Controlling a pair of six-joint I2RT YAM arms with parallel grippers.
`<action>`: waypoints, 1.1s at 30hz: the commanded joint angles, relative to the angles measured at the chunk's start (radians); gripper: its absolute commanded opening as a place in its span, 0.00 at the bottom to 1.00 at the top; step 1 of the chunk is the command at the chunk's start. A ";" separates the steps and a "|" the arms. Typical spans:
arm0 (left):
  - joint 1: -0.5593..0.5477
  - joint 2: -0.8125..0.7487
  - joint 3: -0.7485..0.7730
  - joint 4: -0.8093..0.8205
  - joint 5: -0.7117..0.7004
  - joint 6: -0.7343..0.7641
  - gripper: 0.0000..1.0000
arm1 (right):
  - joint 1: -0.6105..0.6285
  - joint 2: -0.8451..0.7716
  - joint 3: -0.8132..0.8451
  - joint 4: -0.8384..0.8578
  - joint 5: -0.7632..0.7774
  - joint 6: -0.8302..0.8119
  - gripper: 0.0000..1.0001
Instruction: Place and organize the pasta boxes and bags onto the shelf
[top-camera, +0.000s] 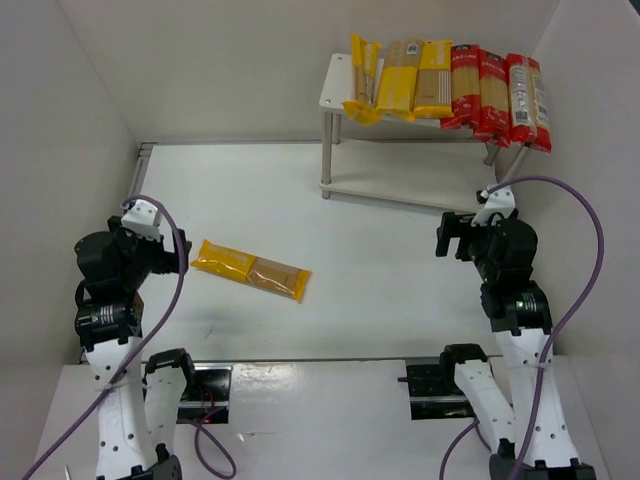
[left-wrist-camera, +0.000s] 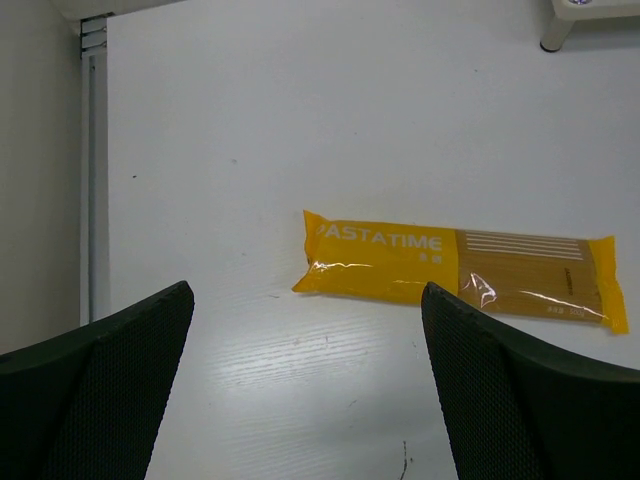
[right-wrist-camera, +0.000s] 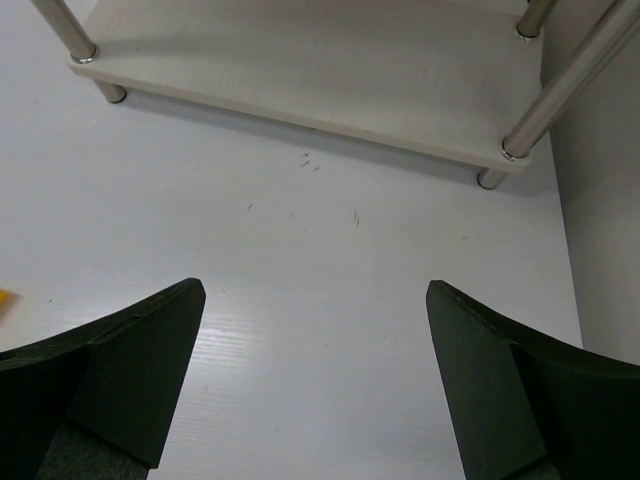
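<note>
One yellow pasta bag with a clear window lies flat on the table left of centre; the left wrist view shows this bag just ahead of my fingers. The white two-tier shelf stands at the back right. Its top board carries three yellow packets and three red packets side by side. The lower board is bare. My left gripper hangs open just left of the loose bag, nothing between its fingers. Open too, my right gripper holds nothing in front of the shelf.
White walls close in the table on the left, back and right. A metal strip runs along the left wall's foot. The shelf's silver legs stand near the right wall.
</note>
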 joint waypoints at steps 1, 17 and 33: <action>0.026 0.002 -0.010 0.016 0.024 -0.022 1.00 | -0.040 -0.097 -0.027 0.045 -0.099 -0.047 1.00; 0.060 -0.027 -0.010 -0.002 0.042 -0.011 1.00 | -0.247 -0.184 -0.027 0.010 -0.272 -0.122 1.00; 0.060 -0.047 -0.010 -0.002 0.051 -0.002 1.00 | -0.247 -0.193 -0.027 0.010 -0.272 -0.122 1.00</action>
